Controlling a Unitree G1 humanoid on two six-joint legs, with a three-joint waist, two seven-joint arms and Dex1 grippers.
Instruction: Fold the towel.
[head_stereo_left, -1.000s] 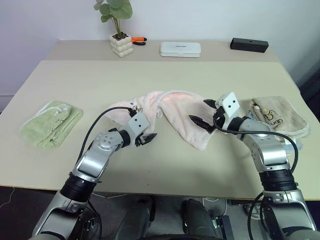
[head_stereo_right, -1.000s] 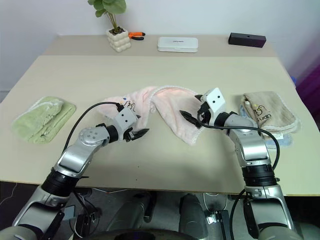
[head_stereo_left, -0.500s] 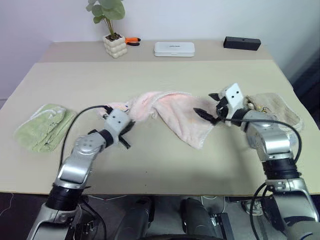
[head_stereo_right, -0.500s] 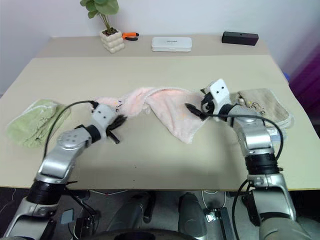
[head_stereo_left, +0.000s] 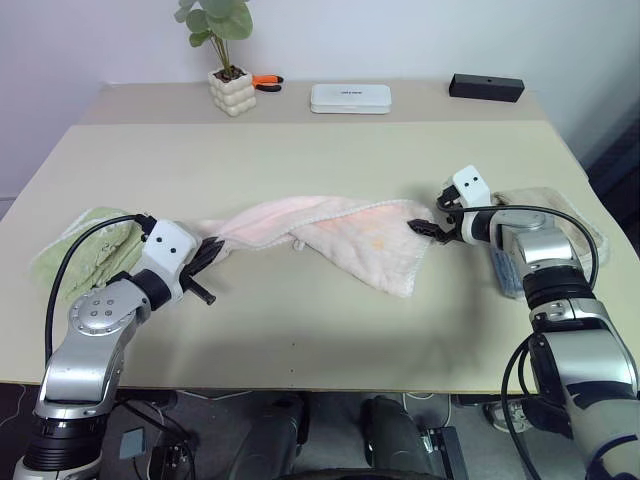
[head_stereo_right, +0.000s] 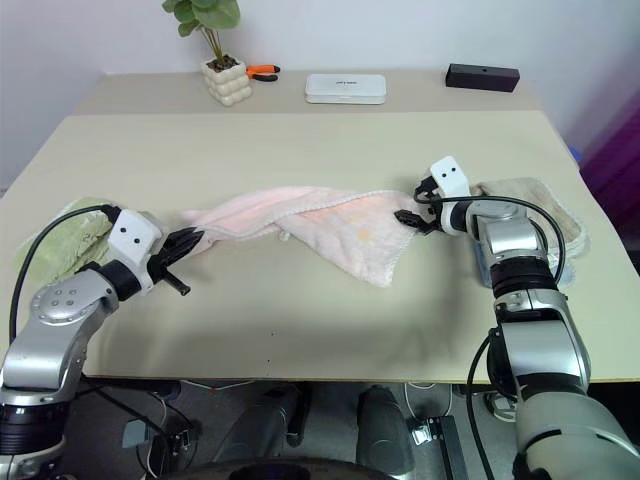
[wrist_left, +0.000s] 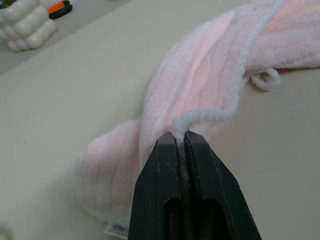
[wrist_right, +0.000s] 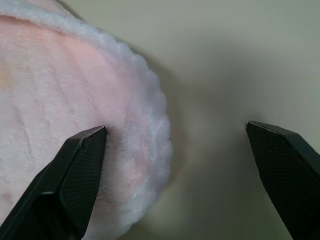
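The pale pink towel (head_stereo_left: 335, 228) lies stretched in a twisted band across the middle of the table. My left gripper (head_stereo_left: 208, 254) is shut on its left end; in the left wrist view the black fingers (wrist_left: 165, 170) pinch the white hem. At the towel's right corner my right gripper (head_stereo_left: 428, 222) stands open. The right wrist view shows that gripper (wrist_right: 175, 126) spread wide, one finger (wrist_right: 75, 170) lying against the fluffy corner (wrist_right: 75, 80) and the other over bare table.
A light green towel (head_stereo_left: 85, 240) lies just behind my left arm. A beige towel (head_stereo_left: 560, 210) lies under my right forearm. A potted plant (head_stereo_left: 232, 90), orange pliers (head_stereo_left: 266, 81), a white box (head_stereo_left: 349, 97) and a black box (head_stereo_left: 486, 87) line the far edge.
My left gripper moved leftward and shut on the towel's left end. My right gripper moved out to the towel's right corner, and its fingers came slightly closer together.
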